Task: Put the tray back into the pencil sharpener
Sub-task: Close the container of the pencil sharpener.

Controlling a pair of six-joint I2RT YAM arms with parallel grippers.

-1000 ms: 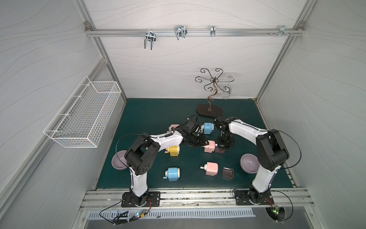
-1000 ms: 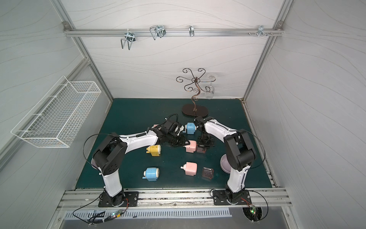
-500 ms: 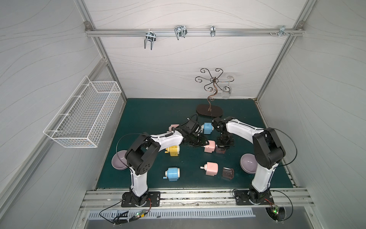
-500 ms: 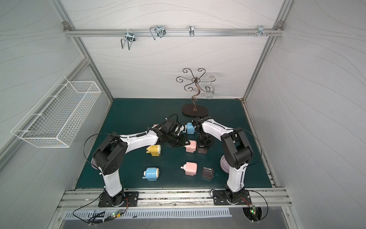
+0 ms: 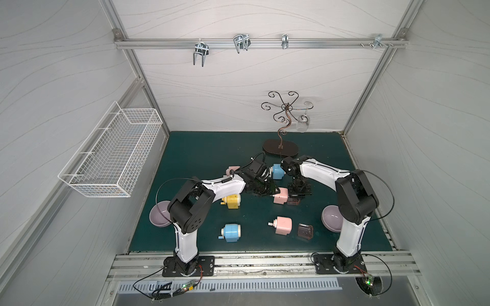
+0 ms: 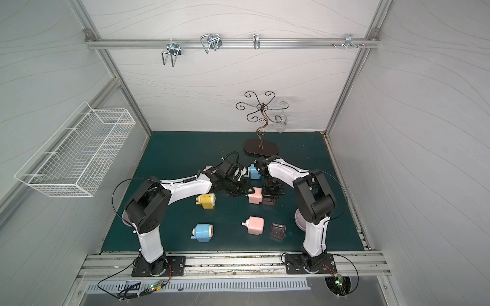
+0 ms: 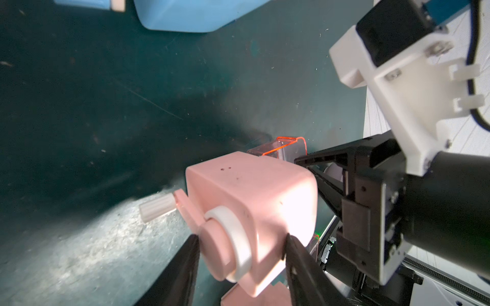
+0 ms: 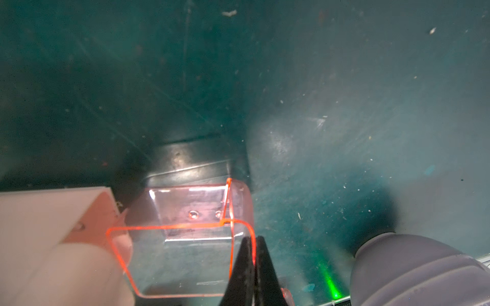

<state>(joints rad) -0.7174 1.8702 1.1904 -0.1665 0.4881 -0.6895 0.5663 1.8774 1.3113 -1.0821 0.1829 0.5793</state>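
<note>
A pink pencil sharpener (image 5: 281,195) (image 6: 256,198) lies mid-mat with its crank end toward my left gripper (image 5: 274,191). In the left wrist view that gripper (image 7: 241,239) is shut on the sharpener (image 7: 252,201), one finger on each side. A clear red-edged tray (image 5: 293,200) (image 8: 180,254) sits at the sharpener's far side, one end meeting the pink body (image 8: 53,225). I cannot tell how far in it is. My right gripper (image 8: 253,239) is shut on the tray's thin wall. The tray (image 7: 286,149) pokes out to the right of the sharpener.
Another pink sharpener (image 5: 283,225) and a dark loose tray (image 5: 305,231) lie nearer the front. Blue sharpeners (image 5: 232,233) (image 5: 277,171) and a yellow one (image 5: 232,201) are around. Purple bowls (image 5: 159,217) (image 5: 331,218) flank the arms. A metal stand (image 5: 280,149) is behind.
The right arm's elbow has drifted slightly left while its gripper stays on the tray beside the sharpener. The left arm and sharpener have not visibly moved.
</note>
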